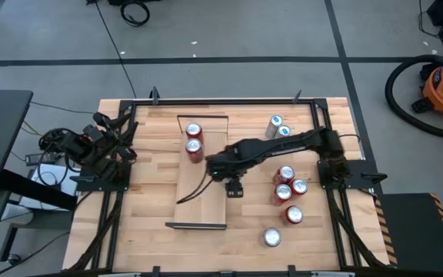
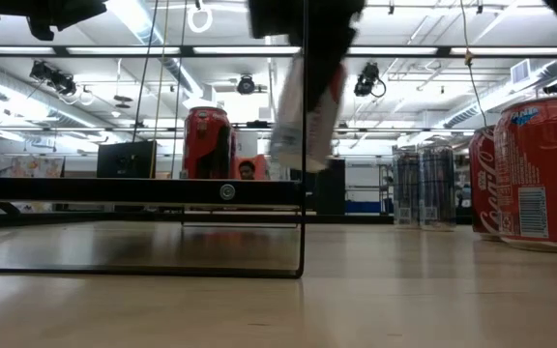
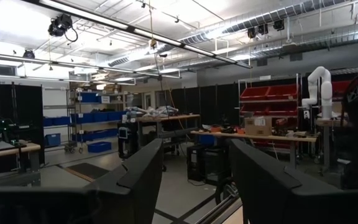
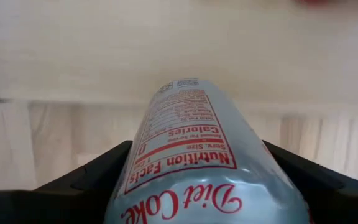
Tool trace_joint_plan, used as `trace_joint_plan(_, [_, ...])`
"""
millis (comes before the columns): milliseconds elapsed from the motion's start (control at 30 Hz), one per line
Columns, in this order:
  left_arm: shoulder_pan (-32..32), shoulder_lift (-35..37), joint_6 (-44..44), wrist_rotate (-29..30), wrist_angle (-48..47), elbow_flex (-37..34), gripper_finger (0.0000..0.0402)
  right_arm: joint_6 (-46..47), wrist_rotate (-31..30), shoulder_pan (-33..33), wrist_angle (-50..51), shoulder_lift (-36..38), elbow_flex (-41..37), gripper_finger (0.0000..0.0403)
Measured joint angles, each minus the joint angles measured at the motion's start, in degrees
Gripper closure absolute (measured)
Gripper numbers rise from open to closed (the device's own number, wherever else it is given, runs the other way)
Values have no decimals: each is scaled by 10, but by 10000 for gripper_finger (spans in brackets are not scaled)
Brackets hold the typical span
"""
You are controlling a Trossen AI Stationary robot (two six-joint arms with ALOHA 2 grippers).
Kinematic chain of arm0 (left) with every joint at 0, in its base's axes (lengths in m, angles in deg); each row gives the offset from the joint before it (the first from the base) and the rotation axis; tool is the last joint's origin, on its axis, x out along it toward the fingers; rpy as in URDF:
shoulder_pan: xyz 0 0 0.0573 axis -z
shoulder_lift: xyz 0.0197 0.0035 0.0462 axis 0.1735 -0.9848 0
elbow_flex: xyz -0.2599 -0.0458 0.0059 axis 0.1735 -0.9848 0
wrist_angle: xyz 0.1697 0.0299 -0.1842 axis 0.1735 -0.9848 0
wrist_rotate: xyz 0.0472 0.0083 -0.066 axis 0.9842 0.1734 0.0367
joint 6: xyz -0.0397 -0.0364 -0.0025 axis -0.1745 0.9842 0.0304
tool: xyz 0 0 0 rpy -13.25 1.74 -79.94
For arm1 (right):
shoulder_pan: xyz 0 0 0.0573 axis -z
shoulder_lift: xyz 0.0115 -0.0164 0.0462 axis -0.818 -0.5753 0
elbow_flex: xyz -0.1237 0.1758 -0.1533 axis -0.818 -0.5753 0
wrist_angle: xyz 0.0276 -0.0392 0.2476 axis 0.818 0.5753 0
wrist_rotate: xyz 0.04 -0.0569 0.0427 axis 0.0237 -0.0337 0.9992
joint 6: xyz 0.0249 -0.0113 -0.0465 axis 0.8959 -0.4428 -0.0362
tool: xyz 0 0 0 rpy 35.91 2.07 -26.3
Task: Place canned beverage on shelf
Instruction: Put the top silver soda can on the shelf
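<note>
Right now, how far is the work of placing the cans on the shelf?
Partly done. Two red cans already stand on the shelf, near its far end. In hand: the right tool is shut on a silver Diet Coke can, held over the shelf. Left to do: set it down, then move the other cans waiting on the table. The left tool waits, open, at the table's left edge.

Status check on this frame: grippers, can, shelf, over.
Right gripper shut on Diet Coke can, above the shelf. Left gripper open, parked at table's left edge. Two red cans already on shelf.
</note>
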Motion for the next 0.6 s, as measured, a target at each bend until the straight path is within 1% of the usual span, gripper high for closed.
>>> trace_joint_plan(167, [0,0,0,0,0,0,207,-54,-2,9,13,-74,105,79])
trace_joint_plan(333, [0,0,0,0,0,0,207,-90,-15,24,13,-137,179,79])
trace_joint_plan(467, [0,0,0,0,0,0,207,-105,-18,34,5,-164,222,77])
trace_joint_plan(600, [0,0,0,0,0,0,207,-112,-15,41,-25,-165,227,77])
